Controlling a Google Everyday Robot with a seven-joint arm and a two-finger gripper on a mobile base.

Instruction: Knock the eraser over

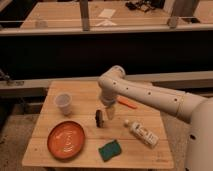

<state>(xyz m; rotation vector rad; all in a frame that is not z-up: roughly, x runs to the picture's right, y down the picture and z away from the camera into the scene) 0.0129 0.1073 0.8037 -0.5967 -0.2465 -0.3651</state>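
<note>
Lining up the knock. I have the tool (108, 112) well above the counter (82, 95), hanging from the arm (145, 95) that reaches in from the camera's right. Tool fingers read as spread, nothing pinched between them.

The eraser (100, 118) stands upright on its narrow end near the middle of the counter, so it is not yet toppled. The tool hangs higher up near it, on the side toward the marker (127, 103). The two are not touching.

Step in hand, as I judge it: approach is not done and contact is not yet close. The task is not far along, and the actual tip-over is left to do.

The next move calls for lowering the tool, then a short sideways sweep into the eraser, toward the cup (63, 103) side. Contact should be high on the block so it tips and does not just slide along the counter. The fingers need to close, but this is a push, not a grab.

Nearby things to watch:
- The plate (66, 139) lies toward the front corner, on the side the eraser would fall toward, so a gentle push is better than a hard one.
- The sponge (109, 149) is near the front edge, below the eraser in view and clear of the sweep.
- The bottle (141, 133) lies on its side behind the tool's path, out of the way.
- The cup is upright and well apart from the eraser, at risk only if I overshoot.
</note>
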